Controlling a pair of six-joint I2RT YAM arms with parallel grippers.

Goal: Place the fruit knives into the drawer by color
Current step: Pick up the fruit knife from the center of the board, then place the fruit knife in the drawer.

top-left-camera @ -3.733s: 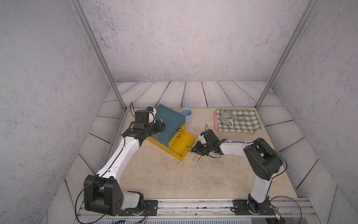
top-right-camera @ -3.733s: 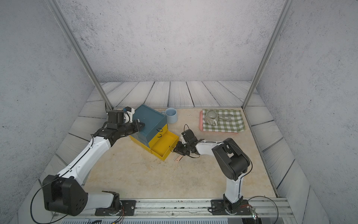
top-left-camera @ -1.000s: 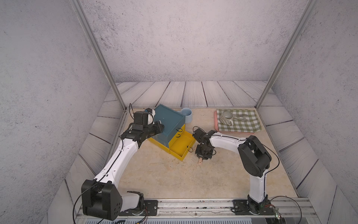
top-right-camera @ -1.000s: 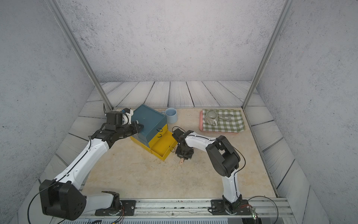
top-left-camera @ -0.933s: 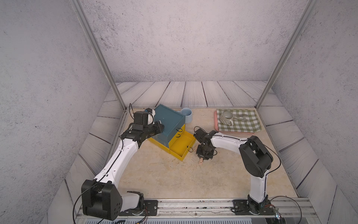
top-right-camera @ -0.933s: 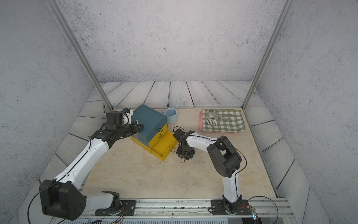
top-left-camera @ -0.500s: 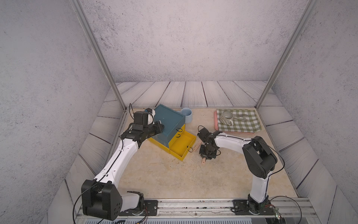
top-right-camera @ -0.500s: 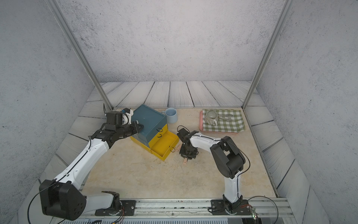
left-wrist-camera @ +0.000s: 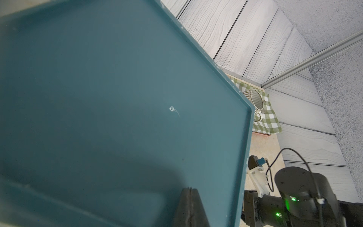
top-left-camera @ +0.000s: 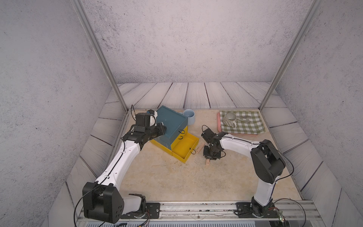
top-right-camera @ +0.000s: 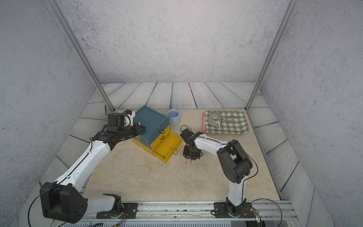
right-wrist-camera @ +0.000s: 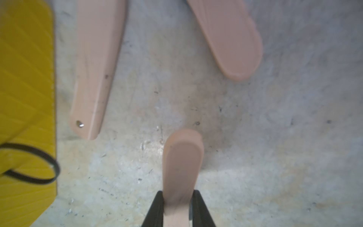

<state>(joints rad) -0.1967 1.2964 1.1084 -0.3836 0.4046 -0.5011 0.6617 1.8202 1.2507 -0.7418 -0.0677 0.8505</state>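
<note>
Now, smooth round-tipped peach knife (right-wrist-camera: pixel 181 167) between tapered black right fingers (right-wrist-camera: pixel 156 214).

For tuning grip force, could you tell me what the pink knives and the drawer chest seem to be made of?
The pink knife in the right hand looks like moulded plastic, matte and smooth: uniform colour, rounded edges. The drawer chest seems plastic too: its top has a moulded raised rim, its open yellow drawer fine ridges.

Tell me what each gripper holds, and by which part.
Right gripper: a pink knife, pinched by its side edges toward one end; the rounded end sticks out. Left gripper: shut, empty, over the chest top.
</note>
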